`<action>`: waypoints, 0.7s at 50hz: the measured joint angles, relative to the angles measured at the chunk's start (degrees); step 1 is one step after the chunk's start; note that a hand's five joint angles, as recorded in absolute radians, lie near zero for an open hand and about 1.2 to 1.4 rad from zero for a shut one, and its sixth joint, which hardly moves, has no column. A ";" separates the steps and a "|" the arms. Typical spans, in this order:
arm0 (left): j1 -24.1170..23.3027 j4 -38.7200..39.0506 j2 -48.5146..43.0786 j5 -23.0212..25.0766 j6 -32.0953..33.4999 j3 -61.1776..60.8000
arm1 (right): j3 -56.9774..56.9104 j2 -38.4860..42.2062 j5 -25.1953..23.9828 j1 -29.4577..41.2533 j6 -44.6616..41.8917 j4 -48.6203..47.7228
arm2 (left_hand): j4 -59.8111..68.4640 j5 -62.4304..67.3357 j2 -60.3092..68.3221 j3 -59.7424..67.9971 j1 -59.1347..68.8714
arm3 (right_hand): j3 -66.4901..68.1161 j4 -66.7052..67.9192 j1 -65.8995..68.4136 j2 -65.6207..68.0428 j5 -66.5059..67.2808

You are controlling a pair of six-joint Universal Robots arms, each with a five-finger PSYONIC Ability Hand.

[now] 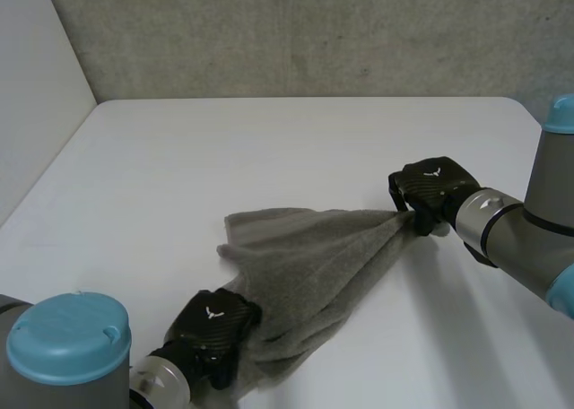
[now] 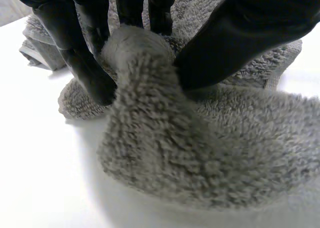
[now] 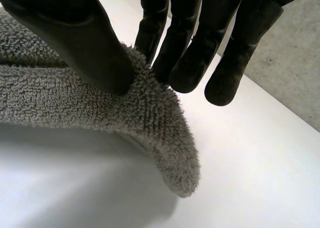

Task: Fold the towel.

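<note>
Left robot hand and right robot hand pinch towel (white table, grey wall).

Your robot's black left hand and black right hand: hard moulded shells, each back carrying a small white winged mark. You'll find the fingers matte black and round-tipped. Behind them: silver wrist collars, grey tubular arm, round light-blue plastic caps.

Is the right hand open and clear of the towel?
No, the right hand pinches a corner of the towel between thumb and fingers.
</note>
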 measured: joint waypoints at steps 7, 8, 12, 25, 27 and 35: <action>0.66 -0.01 5.61 -0.36 0.02 2.78 | -0.67 -0.48 -0.08 0.18 -2.20 1.96 | 0.07 0.36 0.00 4.06 0.00 | 0.00 0.00 0.22 0.02 0.00; 1.04 -0.02 6.98 -0.29 0.03 3.74 | -0.93 -0.56 -0.21 0.27 -2.63 2.24 | 0.07 0.40 0.00 4.20 0.00 | 0.00 0.00 0.22 0.02 0.00; 3.65 -0.09 10.34 -0.05 0.01 9.38 | -3.15 -0.72 -0.51 0.63 -3.21 0.71 | 0.07 0.61 0.00 4.79 0.00 | 0.00 0.00 0.24 0.02 0.08; 11.92 4.52 13.50 0.63 -7.00 31.93 | -6.05 -10.29 -0.50 0.26 13.50 -31.55 | 0.08 1.67 0.00 5.47 0.00 | 0.00 0.00 0.24 0.02 0.70; 12.04 4.65 13.92 0.72 -9.31 31.58 | -5.90 -10.67 -1.61 0.18 14.89 -29.10 | 0.08 1.67 0.00 5.47 0.00 | 0.00 0.00 0.25 0.02 0.70; 11.80 2.60 15.05 3.33 -13.90 21.32 | -3.57 -7.48 -7.72 -0.07 10.97 -10.38 | 0.08 1.68 0.00 5.63 0.00 | 0.00 0.00 0.25 0.02 0.70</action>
